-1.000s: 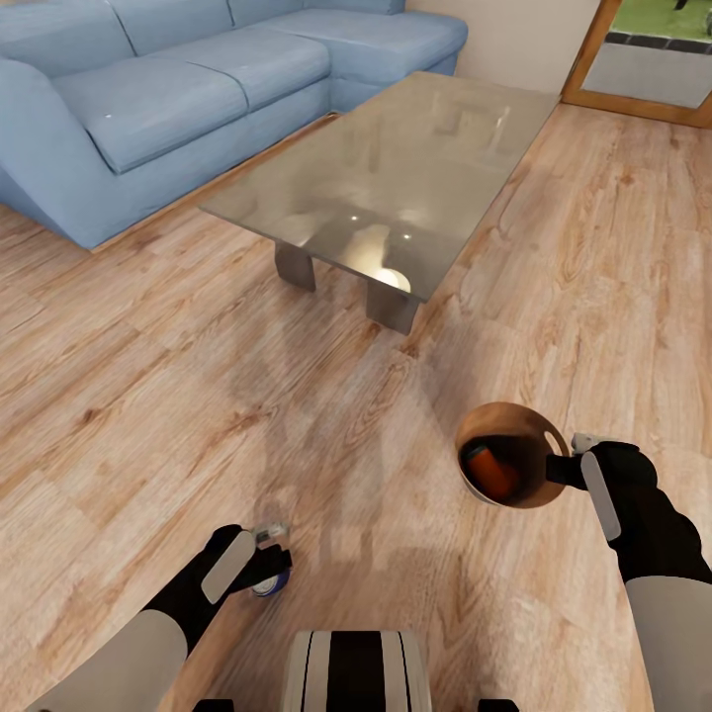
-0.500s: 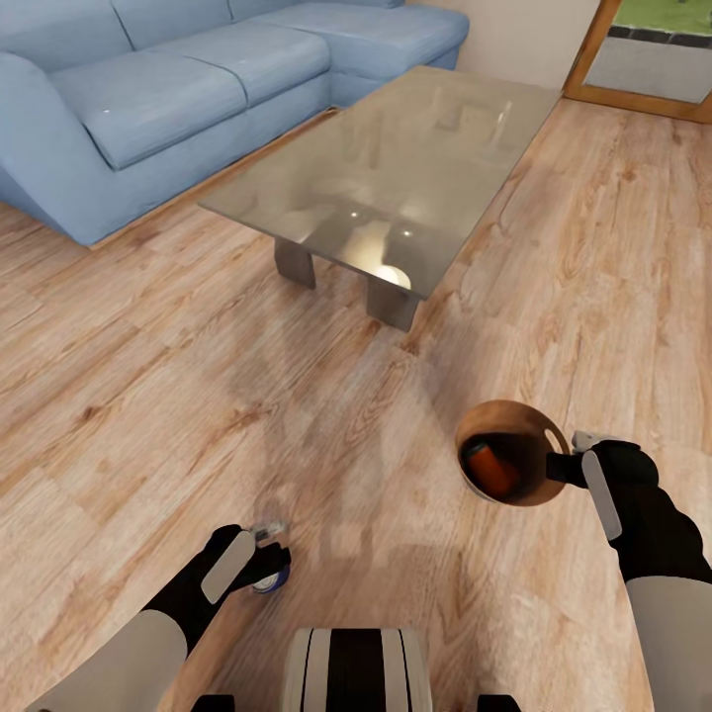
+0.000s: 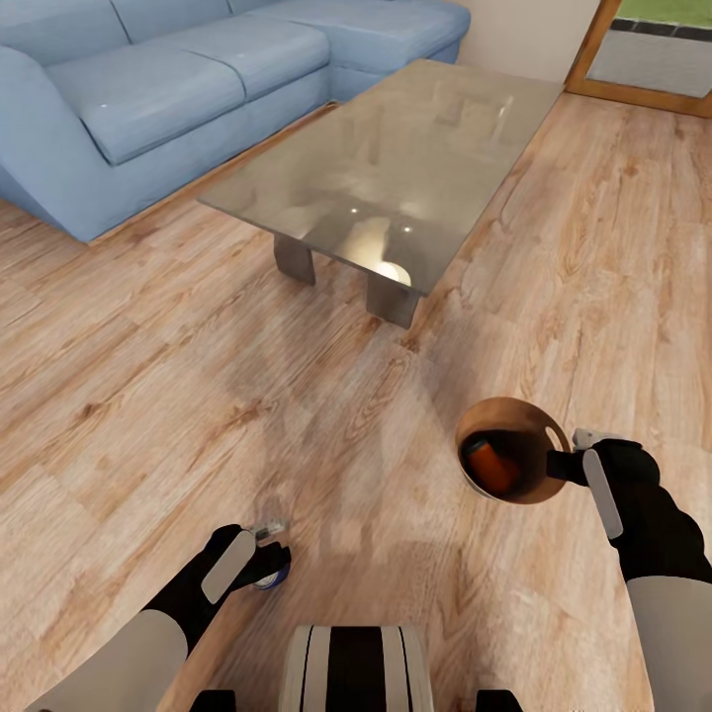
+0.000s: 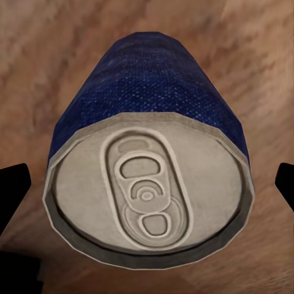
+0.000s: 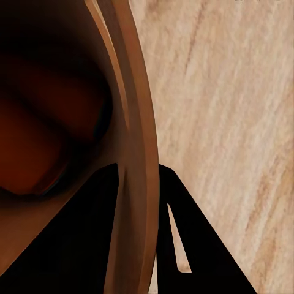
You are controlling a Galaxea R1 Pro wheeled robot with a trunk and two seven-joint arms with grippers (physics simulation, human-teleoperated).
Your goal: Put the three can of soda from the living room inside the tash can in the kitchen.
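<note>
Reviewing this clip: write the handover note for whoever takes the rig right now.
Left end effector: open around a blue can of soda, low over the wood floor.
Right end effector: shut on the rim of the tash can, held up.
Done: two orange cans lie in the bin.
Left: drop the blue can in, take the bin to the kitchen.

Floor (image 3: 148, 396) looks like matt grainy wood, coffee table (image 3: 396, 168) is glossy glass, sofa (image 3: 148, 89) soft blue cloth. Soda can (image 4: 147, 177) has a dull metal top, tash can (image 3: 539, 420) glossy brown.
</note>
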